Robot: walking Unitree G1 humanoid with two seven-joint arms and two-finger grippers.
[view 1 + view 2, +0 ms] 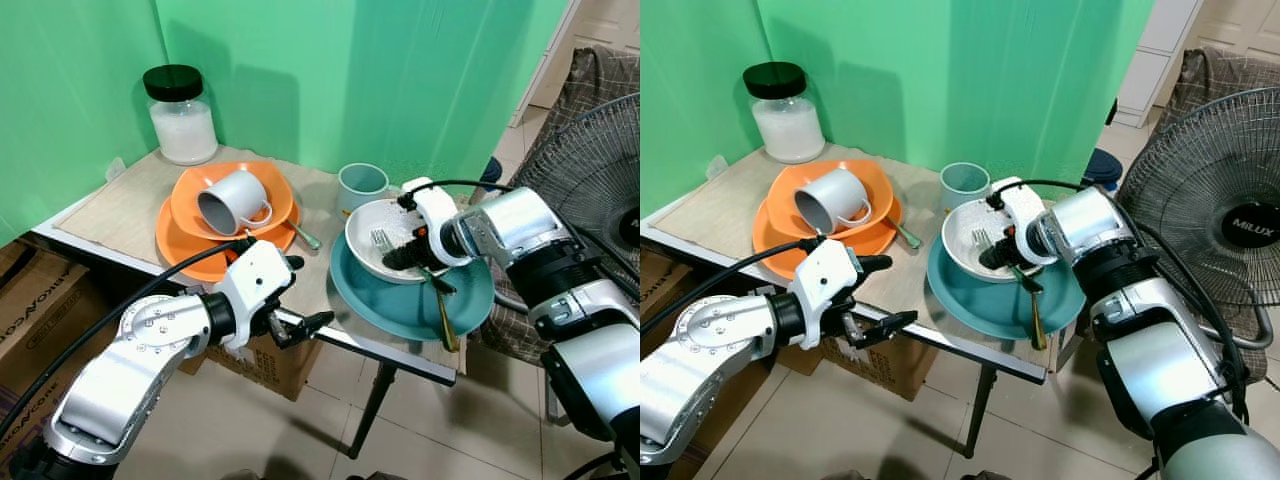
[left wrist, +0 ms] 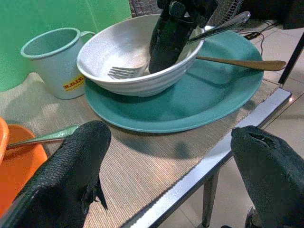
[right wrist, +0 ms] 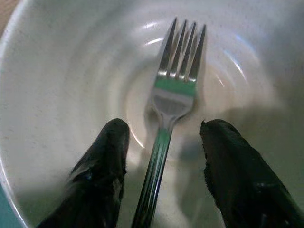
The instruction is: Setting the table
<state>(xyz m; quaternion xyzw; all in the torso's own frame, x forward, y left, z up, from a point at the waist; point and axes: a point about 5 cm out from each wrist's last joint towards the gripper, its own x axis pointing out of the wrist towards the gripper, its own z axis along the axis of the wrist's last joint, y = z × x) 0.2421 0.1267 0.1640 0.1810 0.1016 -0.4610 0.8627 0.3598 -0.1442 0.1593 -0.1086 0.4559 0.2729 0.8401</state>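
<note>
Right wrist view, one fork [image 3: 173,102], one white bowl [image 3: 57,85], two spread fingers [image 3: 102,161].

On the table [image 1: 120,215] an orange plate [image 1: 185,245] carries an orange bowl [image 1: 280,195] with a grey mug [image 1: 232,200] tipped on its side. Behind stands a black-lidded jar [image 1: 180,115]. To the right, a white bowl [image 1: 365,245] sits on a teal plate [image 1: 470,290], with a pale green mug [image 1: 362,185] just behind. The right claw [image 1: 405,255] reaches into the white bowl beside a fork [image 1: 380,238]. The left claw [image 1: 305,295] hovers at the table's front edge, fingers spread.
</note>
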